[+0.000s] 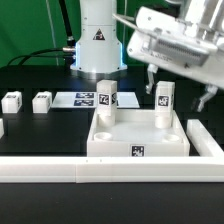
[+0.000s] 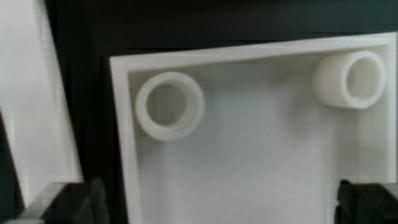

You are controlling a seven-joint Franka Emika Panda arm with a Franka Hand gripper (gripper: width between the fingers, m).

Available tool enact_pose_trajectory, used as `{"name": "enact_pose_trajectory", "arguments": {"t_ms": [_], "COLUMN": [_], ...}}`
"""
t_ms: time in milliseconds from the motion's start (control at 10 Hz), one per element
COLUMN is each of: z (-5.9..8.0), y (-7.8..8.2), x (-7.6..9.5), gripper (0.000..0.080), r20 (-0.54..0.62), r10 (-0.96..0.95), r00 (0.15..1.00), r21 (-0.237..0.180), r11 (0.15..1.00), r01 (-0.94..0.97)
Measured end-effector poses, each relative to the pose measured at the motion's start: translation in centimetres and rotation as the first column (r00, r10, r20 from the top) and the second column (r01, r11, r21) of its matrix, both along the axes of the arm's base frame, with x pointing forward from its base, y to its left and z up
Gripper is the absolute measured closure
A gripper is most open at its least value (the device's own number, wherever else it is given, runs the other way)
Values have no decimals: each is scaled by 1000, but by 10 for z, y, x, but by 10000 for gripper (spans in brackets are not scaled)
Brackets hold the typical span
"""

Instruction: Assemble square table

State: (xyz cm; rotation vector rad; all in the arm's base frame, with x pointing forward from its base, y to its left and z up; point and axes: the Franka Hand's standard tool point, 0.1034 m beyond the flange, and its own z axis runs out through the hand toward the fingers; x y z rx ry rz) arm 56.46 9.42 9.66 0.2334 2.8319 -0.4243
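Below, black worktop (image 1: pixel 50 135) under white square table (image 1: pixel 105 145).

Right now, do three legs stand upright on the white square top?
No, only two stand on the square top: one leg toward the exterior view's left and a second leg toward its right.

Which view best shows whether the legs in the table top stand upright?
The exterior view: it sees both legs side-on, upright at the far corners of the table top. The wrist view looks down into it and shows only two round shapes, no tilt.
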Motion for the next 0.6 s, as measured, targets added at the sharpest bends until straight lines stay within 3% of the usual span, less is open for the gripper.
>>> {"name": "enact_pose_trajectory", "arguments": {"t_ms": [100, 300, 500, 600], "z": [11, 30, 29, 28], "y": [-19, -54, -77, -77], "x": [-4, -8, -22, -21], "gripper": [151, 151, 151, 151], "r20": [18, 11, -5, -5], "r10": [13, 28, 10, 10], "r00": [1000, 1000, 1000, 1000], "r21": [36, 45, 46, 46], "r11": [999, 999, 999, 999], "r01": [-14, -28, -10, -10]}}
